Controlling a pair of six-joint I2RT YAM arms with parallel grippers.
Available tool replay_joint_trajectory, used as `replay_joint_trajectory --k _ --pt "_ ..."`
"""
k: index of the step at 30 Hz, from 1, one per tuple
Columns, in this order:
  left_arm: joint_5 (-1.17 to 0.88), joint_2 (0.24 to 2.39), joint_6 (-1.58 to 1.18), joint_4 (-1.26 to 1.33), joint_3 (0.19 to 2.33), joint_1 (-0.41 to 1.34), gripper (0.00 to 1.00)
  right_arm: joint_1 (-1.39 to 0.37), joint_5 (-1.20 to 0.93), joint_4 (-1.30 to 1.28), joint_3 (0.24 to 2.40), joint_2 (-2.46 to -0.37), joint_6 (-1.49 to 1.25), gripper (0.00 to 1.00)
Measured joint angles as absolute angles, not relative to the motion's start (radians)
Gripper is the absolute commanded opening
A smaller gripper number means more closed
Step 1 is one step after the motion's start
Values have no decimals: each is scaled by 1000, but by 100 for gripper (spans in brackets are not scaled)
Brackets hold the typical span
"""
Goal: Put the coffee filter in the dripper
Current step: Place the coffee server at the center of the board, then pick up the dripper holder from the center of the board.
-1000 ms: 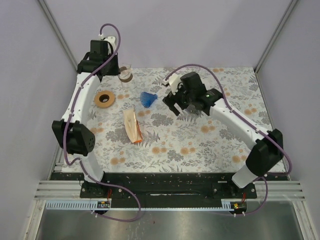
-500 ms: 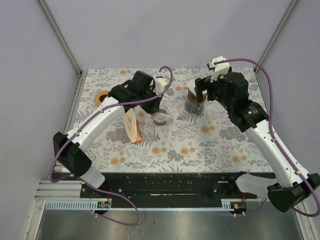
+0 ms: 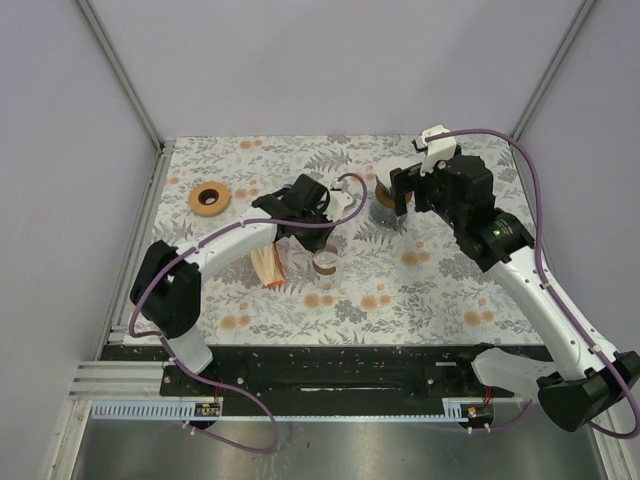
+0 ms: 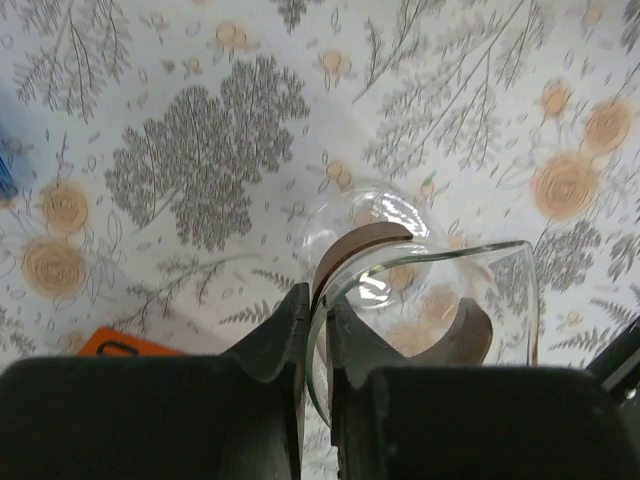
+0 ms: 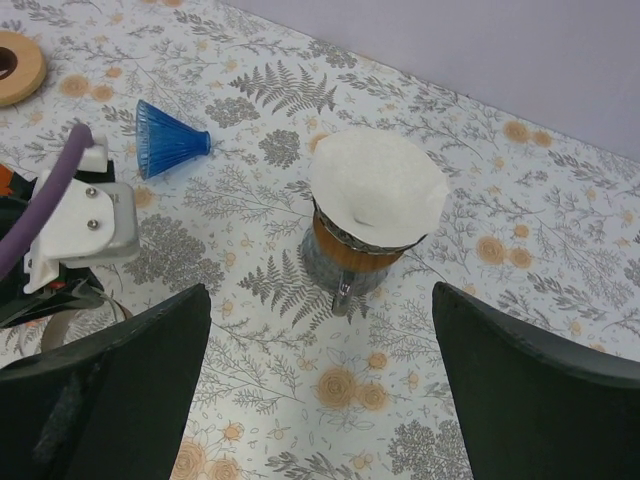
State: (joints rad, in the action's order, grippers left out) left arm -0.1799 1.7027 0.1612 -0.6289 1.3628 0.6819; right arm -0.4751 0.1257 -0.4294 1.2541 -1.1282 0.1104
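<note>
Right gripper (image 5: 320,300): fingers spread wide apart, holding nothing; the coffee filter (image 5: 375,190) sat just ahead of the hand, between the lines of its two fingers, opened as a cone inside the dripper (image 5: 345,262). Left gripper (image 4: 318,330): clamped on the rim of the glass server (image 4: 380,240) directly before its fingers. Judged step: clearing the right hand from the seated paper; this was best done by rising straight, fingers apart, so that neither tip caught the filter's rim and tilted the cone; the blue funnel (image 5: 165,135) lay well off to the hand's left.
</note>
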Motion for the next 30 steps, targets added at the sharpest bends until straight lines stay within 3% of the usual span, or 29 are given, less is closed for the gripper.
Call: replay_joint_trajectory --k 3,4,5,8,10,20,30 --pt "-168 1691 165 -552 1313 680 1 -475 101 -420 1254 -1127 120 99" --pt "-166 1691 168 -536 1306 680 7 -475 91 -416 1253 -1127 123 99" --pt "-168 1691 169 -519 1299 680 18 -475 85 -412 1253 -1127 126 99" --pt "-170 1686 173 -487 1285 680 64 -475 68 -407 1251 -1127 134 99" --pt "-173 1686 181 -479 1276 680 78 -475 60 -407 1251 -1127 137 99" --pt "-183 1682 147 -585 1463 601 88 -475 25 -386 1249 -1142 153 99" --pt "46 1654 -76 -585 1617 252 96 -475 14 -380 1214 -1145 165 99"
